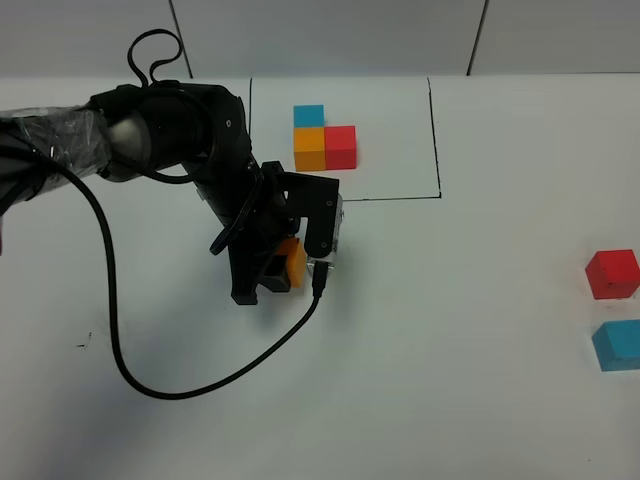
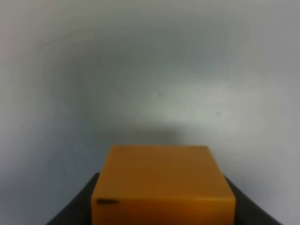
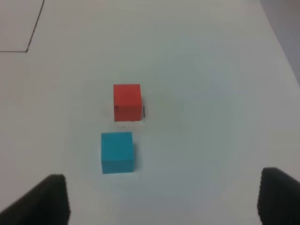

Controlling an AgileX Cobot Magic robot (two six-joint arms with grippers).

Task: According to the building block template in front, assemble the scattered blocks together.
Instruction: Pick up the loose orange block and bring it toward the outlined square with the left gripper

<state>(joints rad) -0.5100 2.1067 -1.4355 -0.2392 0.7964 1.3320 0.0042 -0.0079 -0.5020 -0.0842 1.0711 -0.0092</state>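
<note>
From the high camera, the left pincer (image 1: pixel 278 272) is seen closed part-way upon the small matte orange cube (image 1: pixel 296 262). This is near the middle of the white tabletop (image 1: pixel 450 400), just to the near side of the building block template (image 1: pixel 325 140) (an L of sky-blue, orange and red cubes, ringed by a thin black line at the far edge). In that L, blue is set on the far side of orange and red to its right. The small matte red cube (image 1: pixel 612 273) and small matte sky-blue cube (image 1: pixel 618 345) lie close to the right edge.

In the left wrist view the orange cube is clamped between dark fingers (image 2: pixel 77 208), one flat face squared to the camera. No long axis can be given, all sides being equal. Whether it is lifted cannot be told. Were it released askew, the later cubes could not be seated flush.

In the right wrist view the right pincer (image 3: pixel 161 201) is held wide open and empty over the red and sky-blue cubes. These lie near each other, so one could be knocked towards the edge while the other is taken.
</note>
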